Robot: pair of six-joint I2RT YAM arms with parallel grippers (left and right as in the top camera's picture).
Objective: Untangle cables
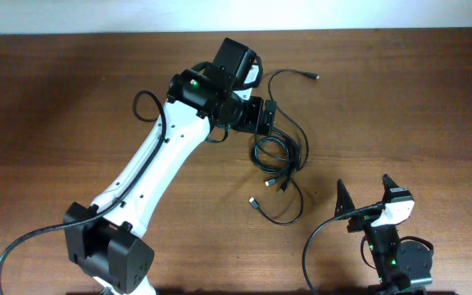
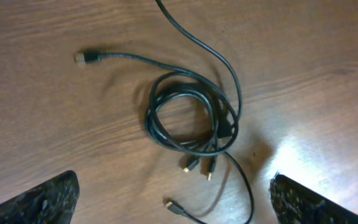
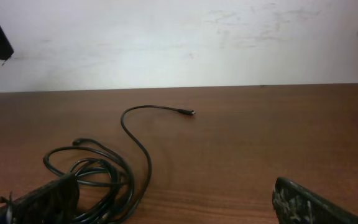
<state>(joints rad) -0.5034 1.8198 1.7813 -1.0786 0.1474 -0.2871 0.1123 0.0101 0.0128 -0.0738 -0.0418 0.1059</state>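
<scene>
The cables [image 1: 281, 156] lie as one tangled bundle of thin black cords on the wooden table, right of centre. One cord runs up to a plug [image 1: 313, 77] at the back; another loops forward to a plug [image 1: 253, 201]. In the left wrist view the coil [image 2: 188, 115] lies straight below, with several metal-tipped plugs [image 2: 194, 165] at its near side. My left gripper [image 2: 174, 205] is open and empty, hovering above the bundle. My right gripper [image 1: 363, 195] is open and empty, in front and to the right of the bundle; its view shows the bundle [image 3: 95, 177] at the lower left.
The left arm [image 1: 150, 168] stretches diagonally from the front left across the table to the bundle. The right arm's base [image 1: 400, 262] sits at the front right. A white wall [image 3: 179, 37] runs behind the table's far edge.
</scene>
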